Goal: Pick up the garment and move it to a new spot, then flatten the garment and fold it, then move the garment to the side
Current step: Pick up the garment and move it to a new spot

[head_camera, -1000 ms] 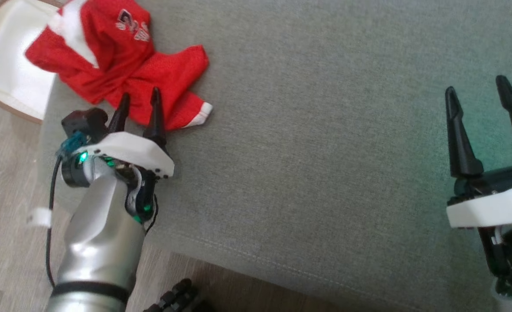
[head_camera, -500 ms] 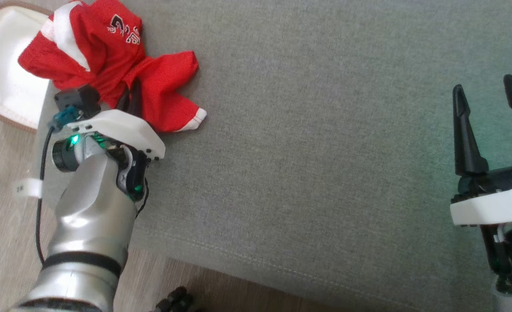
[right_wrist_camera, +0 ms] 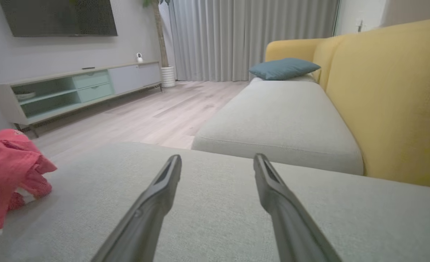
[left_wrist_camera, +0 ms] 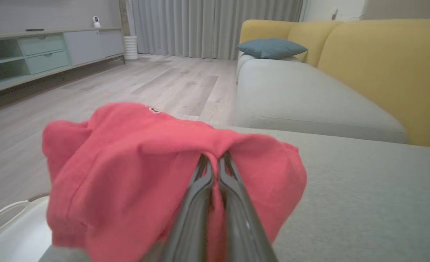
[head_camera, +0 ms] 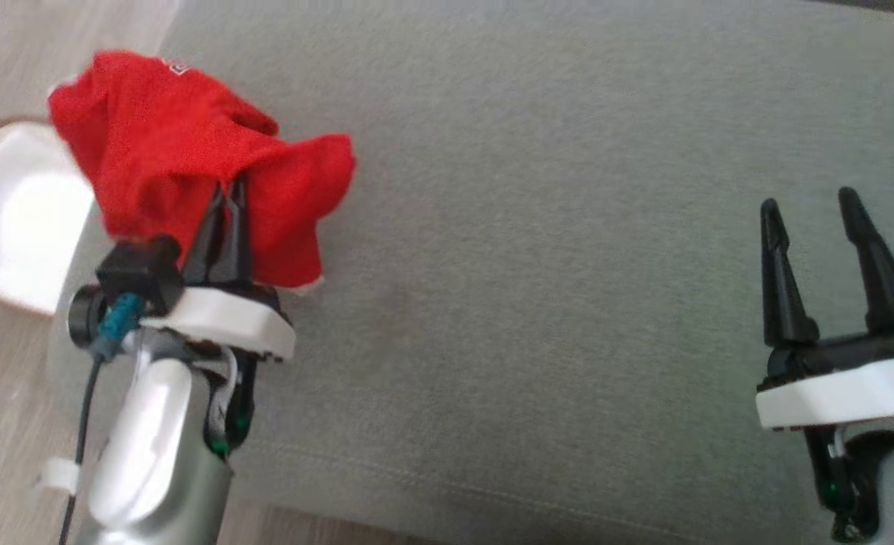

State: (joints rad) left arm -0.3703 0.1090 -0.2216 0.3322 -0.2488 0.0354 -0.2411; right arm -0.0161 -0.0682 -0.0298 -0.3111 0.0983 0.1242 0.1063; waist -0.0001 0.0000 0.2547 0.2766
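Observation:
The garment (head_camera: 182, 163) is a red top, bunched into a hanging heap at the left end of the grey cushion (head_camera: 537, 288). My left gripper (head_camera: 228, 189) is shut on a fold of it, and the cloth drapes over both fingertips. The left wrist view has the two fingers pressed together inside the red garment (left_wrist_camera: 134, 171). My right gripper (head_camera: 808, 204) stands open at the right, above bare cushion, nothing between its fingers. From the right wrist view the garment (right_wrist_camera: 7, 174) lies far off to the left of the open right gripper (right_wrist_camera: 217, 161).
A white basket (head_camera: 15, 227) with a brown rim stands on the wooden floor (head_camera: 7, 424), left of the cushion. Beyond are a yellow-backed sofa (right_wrist_camera: 382, 98) with a blue pillow (right_wrist_camera: 284, 67), a low TV cabinet (right_wrist_camera: 76, 87) and grey curtains.
My left gripper went from open to shut on the garment, which now hangs bunched from the fingers rather than lying spread. The head camera has shifted. The right gripper stays open.

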